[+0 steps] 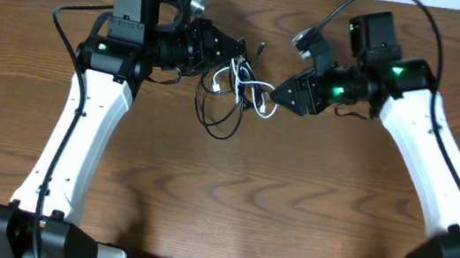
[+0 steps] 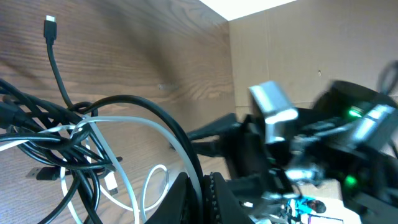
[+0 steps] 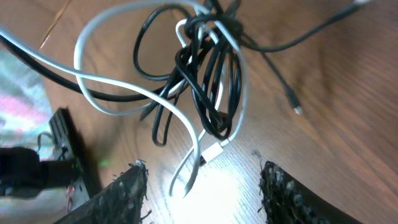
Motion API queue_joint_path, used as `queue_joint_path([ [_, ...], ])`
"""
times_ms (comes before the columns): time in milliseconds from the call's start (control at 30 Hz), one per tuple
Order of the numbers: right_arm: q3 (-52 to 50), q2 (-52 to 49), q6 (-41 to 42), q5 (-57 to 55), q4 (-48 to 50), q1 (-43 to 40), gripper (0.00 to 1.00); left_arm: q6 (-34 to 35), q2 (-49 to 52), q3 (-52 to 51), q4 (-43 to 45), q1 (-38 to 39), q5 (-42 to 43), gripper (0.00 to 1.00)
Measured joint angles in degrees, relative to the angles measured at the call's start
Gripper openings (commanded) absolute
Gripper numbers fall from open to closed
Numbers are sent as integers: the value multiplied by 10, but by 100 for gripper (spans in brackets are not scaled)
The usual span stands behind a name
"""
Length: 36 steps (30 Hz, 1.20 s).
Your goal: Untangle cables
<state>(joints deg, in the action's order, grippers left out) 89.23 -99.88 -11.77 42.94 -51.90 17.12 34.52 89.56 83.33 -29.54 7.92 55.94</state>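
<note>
Black cable (image 3: 205,81) and white cable (image 3: 127,93) hang knotted from the left pincer, above the surface (image 1: 221,199). Left pincer (image 2: 198,196) looks pinched on the black cable, right pincer (image 3: 204,171) spread wide. They look light and floppy, so I'd grab near the white plug (image 3: 211,151).

White arms (image 1: 78,136), black wrists (image 1: 178,46), green indicator lights (image 1: 334,92).

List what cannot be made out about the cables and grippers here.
- Left gripper, overhead: dark against the black cable; grip unclear.
- Left wrist view: its tips are blurred and cropped by the bottom edge.
- White cable, right wrist view: one end is cut off at the left edge.
- Overhead: cable crossings too small to trace.
</note>
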Motion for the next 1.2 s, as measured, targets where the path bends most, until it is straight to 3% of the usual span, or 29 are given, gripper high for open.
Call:
queue_joint_path([
  [167,0,-37,-35,75,8,0,54,0,0,0,0,0,4,8],
  [367,0,-64,-69,165,11,0,41,0,0,0,0,0,6,8],
  [567,-1,-65,-83,240,14,0,2,-1,0,0,-5,0,-22,8],
  [733,-1,-65,-84,282,-3,-7,1,-3,0,0,-27,0,-88,7],
  [967,-1,-45,-81,308,-9,-40,1,-4,0,0,-127,1,-261,8],
  [1200,-1,55,-64,319,-9,-70,1,-11,0,0,-179,1,-369,8],
])
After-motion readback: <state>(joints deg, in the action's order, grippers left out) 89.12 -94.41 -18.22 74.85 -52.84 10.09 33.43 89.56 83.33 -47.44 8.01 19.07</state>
